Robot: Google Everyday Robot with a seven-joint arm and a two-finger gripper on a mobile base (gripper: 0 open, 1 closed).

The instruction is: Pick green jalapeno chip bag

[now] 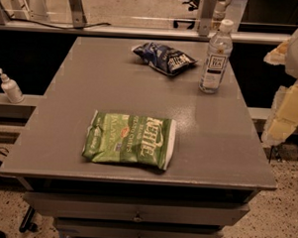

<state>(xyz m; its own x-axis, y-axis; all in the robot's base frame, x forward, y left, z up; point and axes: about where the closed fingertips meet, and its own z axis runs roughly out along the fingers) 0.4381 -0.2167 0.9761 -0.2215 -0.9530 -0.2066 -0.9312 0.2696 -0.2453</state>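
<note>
The green jalapeno chip bag [130, 140] lies flat on the grey table [91, 79], near the front edge and left of centre. It is bright green and crinkly, with white "Kettle" lettering and a white right edge. My gripper [281, 99] shows as pale cream shapes at the right edge of the camera view. It is off the table's right side, well to the right of the bag and not touching it.
A smaller dark blue chip bag [164, 57] lies at the back of the table. A clear water bottle [215, 58] stands upright to its right. A small white pump bottle [10, 87] stands on a ledge to the left. Drawers [135, 214] sit under the tabletop.
</note>
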